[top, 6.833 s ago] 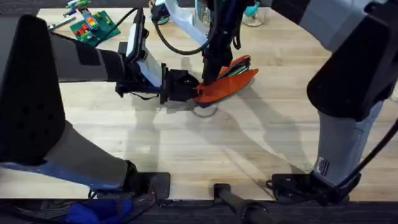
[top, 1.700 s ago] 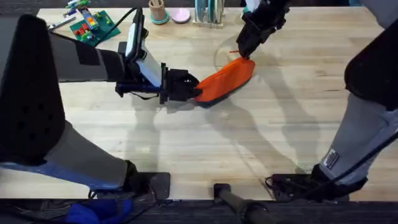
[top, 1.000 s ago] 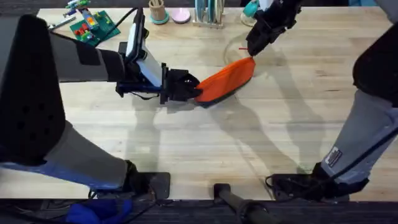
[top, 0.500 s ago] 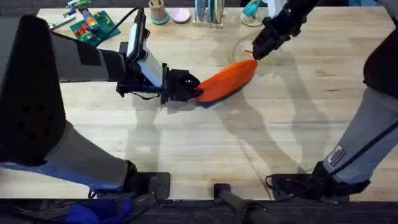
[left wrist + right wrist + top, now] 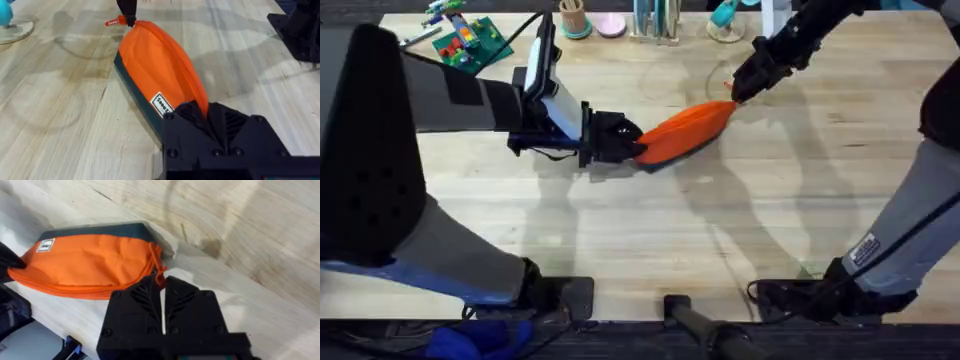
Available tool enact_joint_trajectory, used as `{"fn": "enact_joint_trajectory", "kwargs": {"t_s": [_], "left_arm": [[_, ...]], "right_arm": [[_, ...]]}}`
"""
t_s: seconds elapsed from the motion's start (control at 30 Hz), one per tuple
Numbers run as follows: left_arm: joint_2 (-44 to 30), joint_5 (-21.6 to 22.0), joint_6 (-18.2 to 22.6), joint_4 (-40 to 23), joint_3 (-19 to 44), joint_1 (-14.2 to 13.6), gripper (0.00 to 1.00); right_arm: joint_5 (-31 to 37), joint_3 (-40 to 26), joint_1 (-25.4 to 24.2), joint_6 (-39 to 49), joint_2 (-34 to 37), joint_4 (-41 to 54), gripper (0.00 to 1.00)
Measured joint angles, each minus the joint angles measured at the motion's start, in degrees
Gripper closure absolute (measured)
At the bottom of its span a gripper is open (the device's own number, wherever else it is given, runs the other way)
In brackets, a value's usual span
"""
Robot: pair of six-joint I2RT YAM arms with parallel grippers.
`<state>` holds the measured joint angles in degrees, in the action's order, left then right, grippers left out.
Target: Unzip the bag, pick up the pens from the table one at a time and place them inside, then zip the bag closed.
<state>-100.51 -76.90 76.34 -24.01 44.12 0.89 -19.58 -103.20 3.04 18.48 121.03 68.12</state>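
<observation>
The orange, elongated soft fabric pouch with a dark grey base (image 5: 682, 133) lies on the light wooden butcher-block tabletop (image 5: 650, 230), and everything here is placed from it. Its zipper looks closed along the whole top seam, the fabric smooth and full, and no pens are to be seen on the wood around it, so by my judgement the filling is done and the closing stroke is at or near its end; what may remain is to let go and draw both arms back. The left gripper (image 5: 620, 140) is clamped on the pouch's near end, its black fingers pinching the fabric by the small white label (image 5: 161, 104). The right gripper (image 5: 745, 85) is at the far end, its fingers nearly together on the thin orange zipper pull (image 5: 116, 21), which sticks out just beyond the pouch's tip. Beyond the pouch, toward the table's far edge, stand a wooden cup of sticks (image 5: 573, 17), a pink disc (image 5: 611, 24), a wooden rack of coloured plates and a teal object on a clear round base (image 5: 724, 17); a green board with coloured pieces (image 5: 470, 42) lies well apart at the far left. None of these crowds the pouch; only the two arms themselves hem it in.
</observation>
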Motion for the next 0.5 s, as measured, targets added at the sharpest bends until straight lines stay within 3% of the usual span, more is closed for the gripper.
{"fn": "enact_joint_trajectory", "kwargs": {"t_s": [0.5], "left_arm": [[0.0,0.1,0.0,0.0,0.0,0.0,0.961]], "right_arm": [[0.5,0.1,-1.7,0.7,0.0,-0.6,0.965]]}}
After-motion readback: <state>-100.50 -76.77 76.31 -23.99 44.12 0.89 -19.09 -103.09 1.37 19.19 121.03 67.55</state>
